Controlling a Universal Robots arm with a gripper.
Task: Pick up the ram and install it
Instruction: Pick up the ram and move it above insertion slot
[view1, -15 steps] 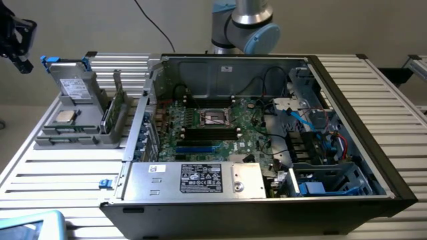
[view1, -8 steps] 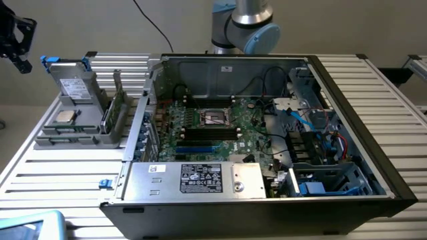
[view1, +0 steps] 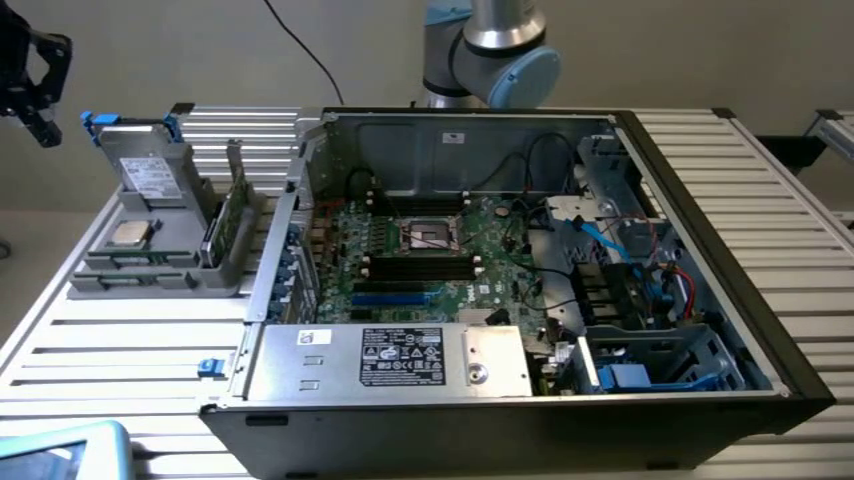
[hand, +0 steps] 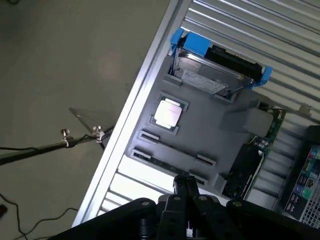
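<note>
Slatted metal table (hand: 131, 186) is carrying a gray holder (hand: 210, 131); the gripper (hand: 186, 179), fingers (hand: 179, 189) pressed together on nothing, is hovering just before the ram (hand: 165, 164) lying in the holder's nearest slot, processor chip (hand: 167, 112) and hard drive (hand: 210, 70) sitting beyond.

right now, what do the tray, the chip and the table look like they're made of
Tray: matte grey plastic by the look, with an even colour and moulded slots; whether it is printed or cast I cannot tell.
Chip: its lid looks like bright silver metal and catches the light.
Table: probably bare aluminium, with pale ribbed slats that have a metallic sheen.
</note>
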